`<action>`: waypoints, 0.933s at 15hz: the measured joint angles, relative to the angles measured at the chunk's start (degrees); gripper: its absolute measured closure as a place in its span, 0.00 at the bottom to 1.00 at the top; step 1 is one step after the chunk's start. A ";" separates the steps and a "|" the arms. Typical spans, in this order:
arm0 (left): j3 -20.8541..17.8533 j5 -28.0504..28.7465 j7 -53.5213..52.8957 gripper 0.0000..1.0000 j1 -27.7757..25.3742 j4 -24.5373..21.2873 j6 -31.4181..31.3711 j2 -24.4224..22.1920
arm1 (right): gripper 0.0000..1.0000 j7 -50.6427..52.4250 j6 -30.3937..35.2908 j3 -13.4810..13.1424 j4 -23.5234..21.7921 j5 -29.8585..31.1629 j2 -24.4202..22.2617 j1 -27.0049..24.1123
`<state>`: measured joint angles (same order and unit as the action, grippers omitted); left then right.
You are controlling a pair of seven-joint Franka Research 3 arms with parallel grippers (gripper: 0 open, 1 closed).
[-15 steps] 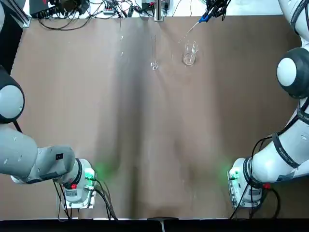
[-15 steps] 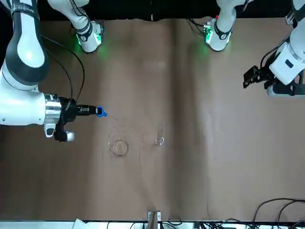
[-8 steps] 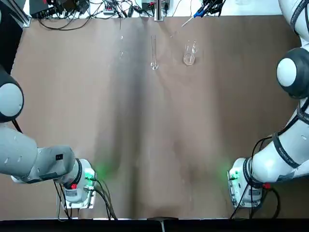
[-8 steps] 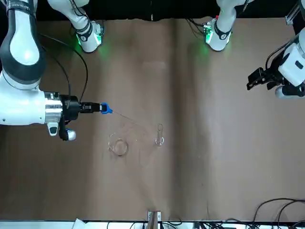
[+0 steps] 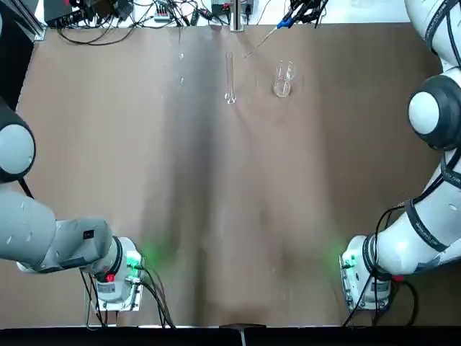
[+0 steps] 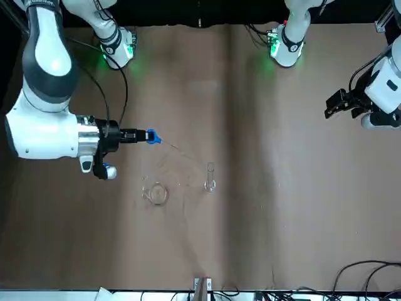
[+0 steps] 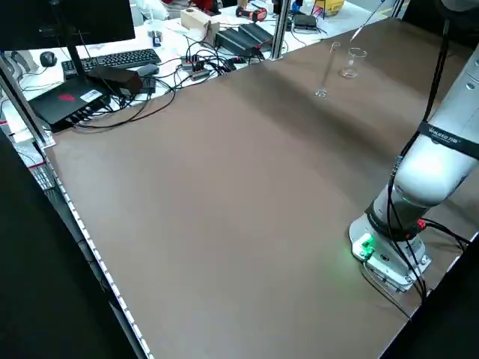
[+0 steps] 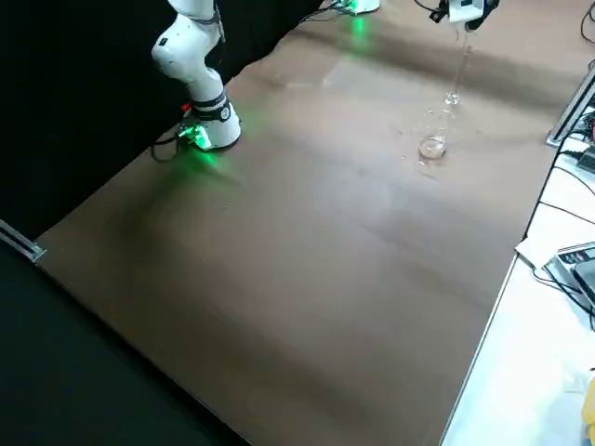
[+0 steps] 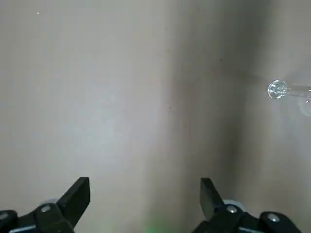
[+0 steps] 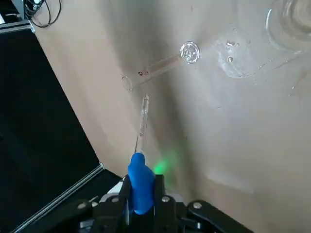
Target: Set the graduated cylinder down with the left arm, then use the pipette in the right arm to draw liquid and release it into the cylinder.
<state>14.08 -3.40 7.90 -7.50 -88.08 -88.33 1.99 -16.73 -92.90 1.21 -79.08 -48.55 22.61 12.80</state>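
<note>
At the bottom centre of the right wrist view, the right gripper's [image 10: 142, 194] jaws are closed around the blue bulb of the pipette [image 10: 141, 182], its tip near the mouth of the upright graduated cylinder [image 10: 163, 67]. Right of centre in the left side view, that cylinder stands beside the beaker [image 7: 353, 63]. Across the left wrist view's lower corners, the left gripper's [image 9: 146, 191] jaws are wide apart.

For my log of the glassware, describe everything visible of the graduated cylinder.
The graduated cylinder is a tall, thin, clear tube, apparently glass, with a small round foot, an open top and small dark reddish marks on its wall. It stands upright on the table, beside the short beaker and apart from it. Neither hand holds it.
</note>
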 joint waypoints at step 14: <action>0.06 0.98 0.05 0.00 0.69 -0.74 0.62 0.71 | 0.79 -5.31 -3.66 0.02 3.16 -2.19 -0.09 2.57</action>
<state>14.14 -2.41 7.95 -6.82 -88.81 -87.70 2.70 -22.03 -96.55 1.23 -75.92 -50.74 22.52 15.37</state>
